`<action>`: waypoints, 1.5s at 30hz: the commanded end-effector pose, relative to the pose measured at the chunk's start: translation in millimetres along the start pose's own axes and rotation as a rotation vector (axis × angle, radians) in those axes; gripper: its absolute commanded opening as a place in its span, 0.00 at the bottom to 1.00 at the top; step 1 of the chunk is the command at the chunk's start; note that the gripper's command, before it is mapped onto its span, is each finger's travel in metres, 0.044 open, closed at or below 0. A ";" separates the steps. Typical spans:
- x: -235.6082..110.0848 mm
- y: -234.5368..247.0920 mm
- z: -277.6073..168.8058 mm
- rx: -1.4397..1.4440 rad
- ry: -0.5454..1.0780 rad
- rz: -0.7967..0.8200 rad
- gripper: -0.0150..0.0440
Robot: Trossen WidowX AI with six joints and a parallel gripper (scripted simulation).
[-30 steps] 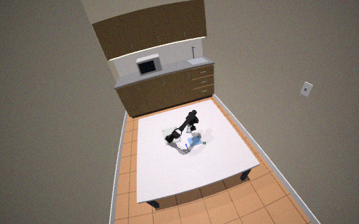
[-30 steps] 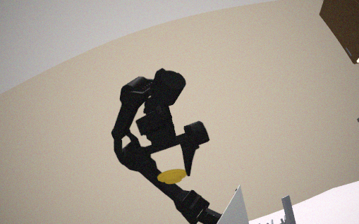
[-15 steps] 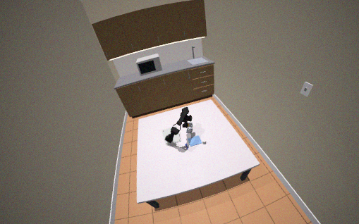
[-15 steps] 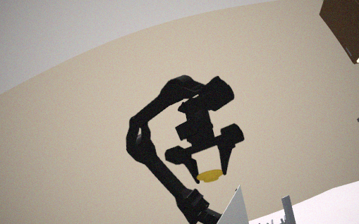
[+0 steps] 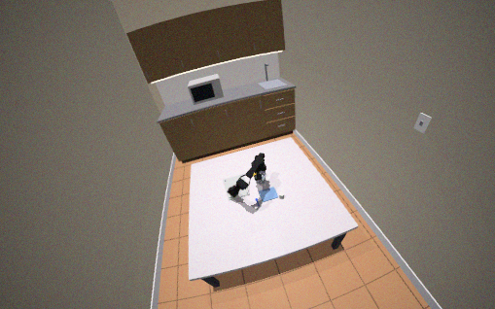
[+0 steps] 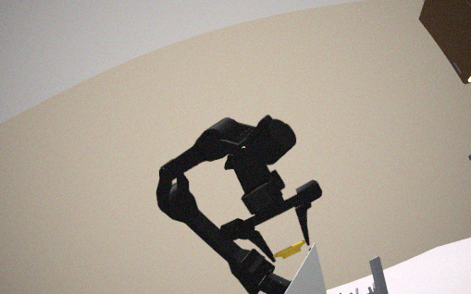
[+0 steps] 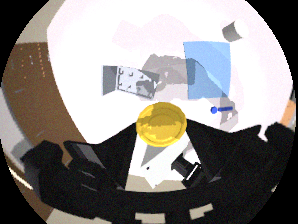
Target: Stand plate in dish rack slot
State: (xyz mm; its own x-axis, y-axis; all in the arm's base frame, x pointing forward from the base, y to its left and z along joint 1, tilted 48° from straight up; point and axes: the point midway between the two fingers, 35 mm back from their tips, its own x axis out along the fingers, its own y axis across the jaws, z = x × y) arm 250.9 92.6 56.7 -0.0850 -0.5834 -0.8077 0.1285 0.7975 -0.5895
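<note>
Gripping the yellow plate (image 6: pixel 290 251) edge-on between its two dark fingers (image 6: pixel 303 221), the tool (image 6: pixel 285 247) hangs raised above the white counter (image 5: pixel 284 228), its jaws spread wide across the plate. From the exterior view the plate lies nearly flat, a thin yellow sliver spanning the gap between the fingertips, with the black arm (image 6: pixel 192 203) folded up behind it. Seen from the wrist, the plate (image 7: pixel 161 123) shows as a round yellow disc in mid-air, held clear of the counter below. Lower down sit the grey rack (image 7: pixel 129 80) and, beside that, a light blue sheet (image 7: pixel 209 66) with a small blue item (image 7: pixel 221 108) near its edge. In the top view the arm (image 5: pixel 250 177) bends over the middle of the counter, next to the blue sheet (image 5: pixel 267 194). The plate is not directly over the rack.
</note>
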 end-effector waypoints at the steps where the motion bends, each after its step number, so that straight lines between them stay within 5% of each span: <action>1: 8.7 1.0 -2.4 -0.057 0.034 0.057 0.25; 23: 49.0 9.3 -0.9 -0.415 0.029 0.486 0.25; 45: 67.6 9.0 9.5 -0.749 -0.343 0.817 0.25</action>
State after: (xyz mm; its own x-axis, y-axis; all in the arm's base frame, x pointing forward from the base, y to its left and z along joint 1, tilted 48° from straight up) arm 256.7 59.3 -2.3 0.0196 0.1903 -0.9815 -0.5637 0.8129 0.1464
